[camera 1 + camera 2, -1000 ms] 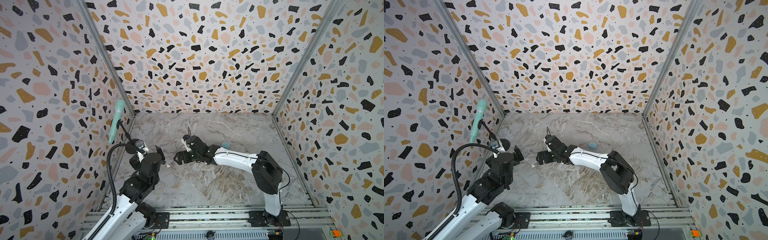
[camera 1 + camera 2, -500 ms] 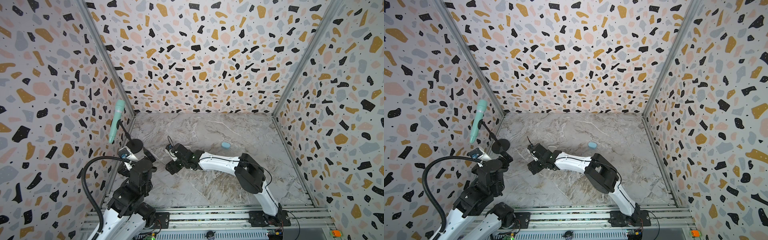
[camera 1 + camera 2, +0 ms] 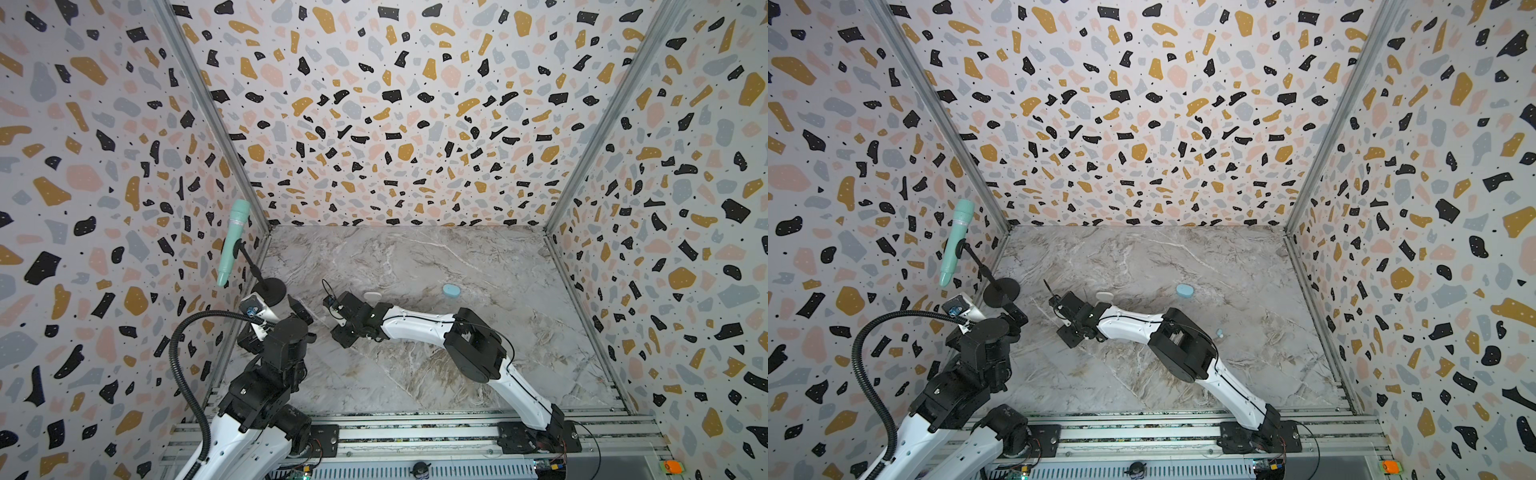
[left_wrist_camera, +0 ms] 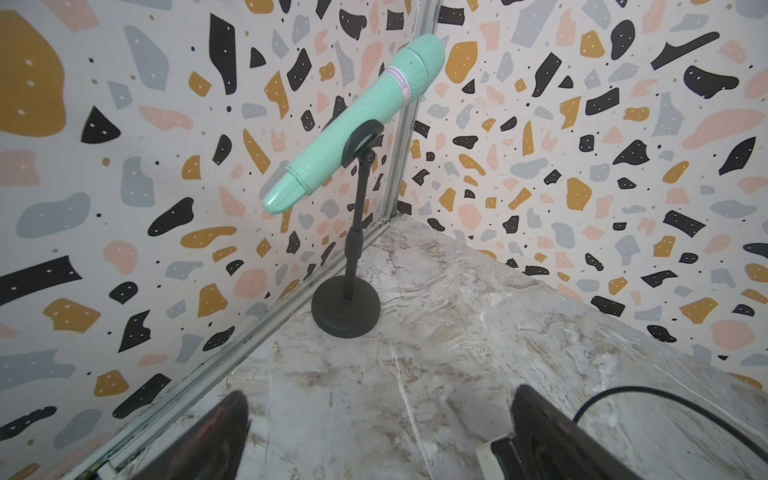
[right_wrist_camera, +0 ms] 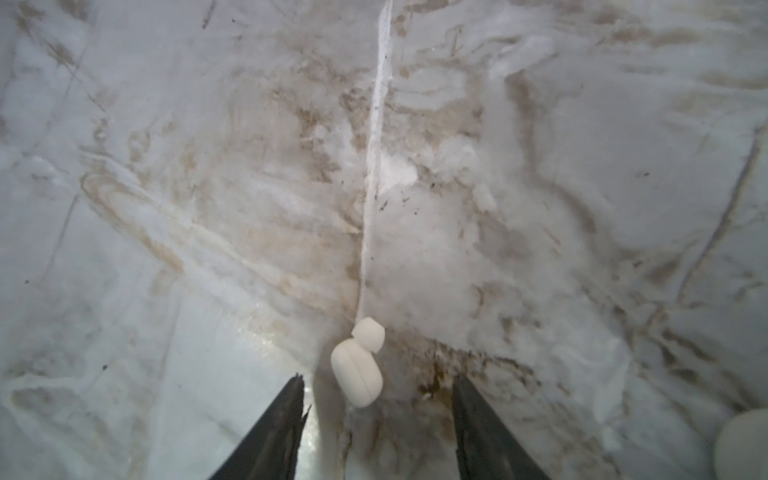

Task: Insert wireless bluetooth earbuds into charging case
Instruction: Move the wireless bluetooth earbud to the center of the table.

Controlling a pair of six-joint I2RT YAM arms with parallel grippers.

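A white earbud [image 5: 357,365] lies on the marble floor between the tips of my right gripper [image 5: 376,384], whose jaws stand open with a gap on each side of the bud. In both top views the right gripper [image 3: 336,322] [image 3: 1064,322] reaches low to the left of centre. Just behind that wrist lies the white charging case [image 3: 372,296] [image 3: 1104,296]; the blue case [image 3: 451,290] [image 3: 1184,290] sits further right. A light blue earbud [image 3: 1219,333] rests beside the right arm's elbow. My left gripper [image 4: 380,392] [image 3: 293,318] is open and empty near the left wall.
A mint-green microphone [image 3: 232,241] [image 4: 357,124] on a black stand [image 4: 345,309] occupies the back left corner, close to the left gripper. Terrazzo-patterned walls enclose the floor on three sides. An aluminium rail [image 3: 415,432] runs along the front edge.
The right arm has swung left and forward over the white earbud, and its jaws have narrowed. The left arm has drawn back toward the left wall.
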